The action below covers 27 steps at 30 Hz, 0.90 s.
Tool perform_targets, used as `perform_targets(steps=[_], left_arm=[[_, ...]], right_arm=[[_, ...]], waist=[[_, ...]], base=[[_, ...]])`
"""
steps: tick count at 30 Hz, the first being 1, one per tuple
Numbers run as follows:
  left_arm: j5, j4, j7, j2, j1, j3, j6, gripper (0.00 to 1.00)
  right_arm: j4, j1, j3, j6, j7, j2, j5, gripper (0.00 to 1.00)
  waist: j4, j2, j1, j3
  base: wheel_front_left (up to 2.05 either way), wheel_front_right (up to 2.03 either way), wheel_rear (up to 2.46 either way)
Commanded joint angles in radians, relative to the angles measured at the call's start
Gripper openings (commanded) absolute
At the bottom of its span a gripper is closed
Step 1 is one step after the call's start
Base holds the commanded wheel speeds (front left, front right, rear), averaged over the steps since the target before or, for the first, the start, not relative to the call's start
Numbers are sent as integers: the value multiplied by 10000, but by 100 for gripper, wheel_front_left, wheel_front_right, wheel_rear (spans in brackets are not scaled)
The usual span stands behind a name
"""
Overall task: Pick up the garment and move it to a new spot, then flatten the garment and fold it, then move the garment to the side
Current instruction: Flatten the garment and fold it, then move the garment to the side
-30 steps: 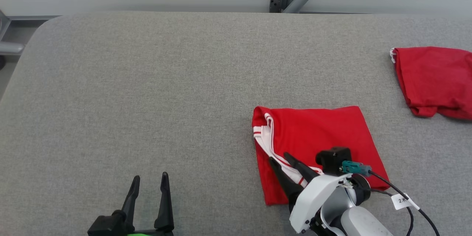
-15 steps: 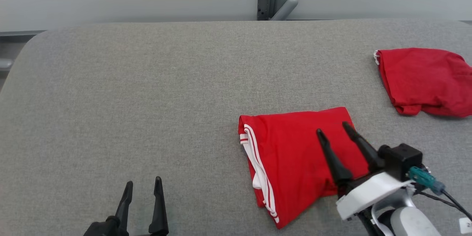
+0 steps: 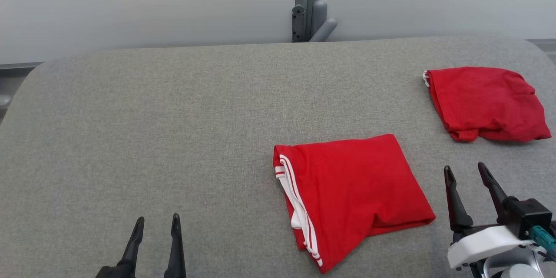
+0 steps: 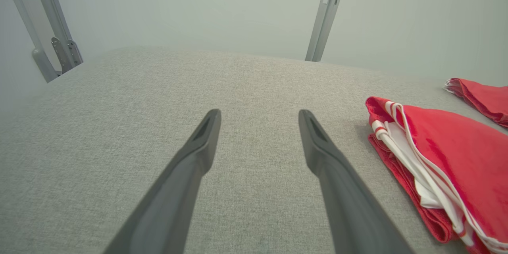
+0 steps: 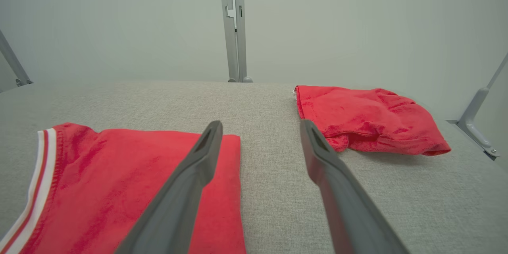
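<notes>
A folded red cloth garment with white striped trim [image 3: 352,195] lies flat on the grey fabric-covered table [image 3: 173,130], right of centre in the lower half of the head view, its trimmed edge facing frame left. The right gripper [image 3: 464,167] sits at the lower right of that view. Its two dark fingers are spread wide with nothing between them, and they stand over bare table just beside the garment's right edge without touching it. The left gripper [image 3: 157,218] is at the lower left, well apart from the garment. Its fingers are likewise spread and empty, over bare table. A second, crumpled red cloth piece [image 3: 486,104] rests at the upper right near the table's edge. A grey metal post [image 3: 306,4] rises behind the table at top centre.
</notes>
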Motion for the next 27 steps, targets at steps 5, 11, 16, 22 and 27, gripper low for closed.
perform_targets(steps=[5, 11, 16, 22, 27], left_arm=[[490, 186, -39, 14, 249, 377, -339, 100], [652, 451, -39, 11, 246, 718, -655, 100], [552, 520, -40, 11, 288, 777, -754, 100], [434, 439, -39, 10, 262, 667, -739, 100], [344, 298, -39, 11, 167, 422, -683, 100]], right_arm=[[80, 408, -644, -5, -45, 222, -307, 100], [221, 602, -899, -5, -48, 337, -562, 100], [270, 609, -895, -7, -49, 368, -608, 100], [428, 111, -1072, -5, -49, 643, 192, 100], [1319, -804, -394, -5, 1050, 265, 1212, 100]], waist=[[-10, 35, 0, -354], [11, 35, 0, -480], [-20, 35, 0, -566], [39, 35, 0, -540], [274, 35, 0, -361]], base=[[0, 0, 0], [0, 0, 0], [0, 0, 0], [0, 0, 0], [0, 0, 0]])
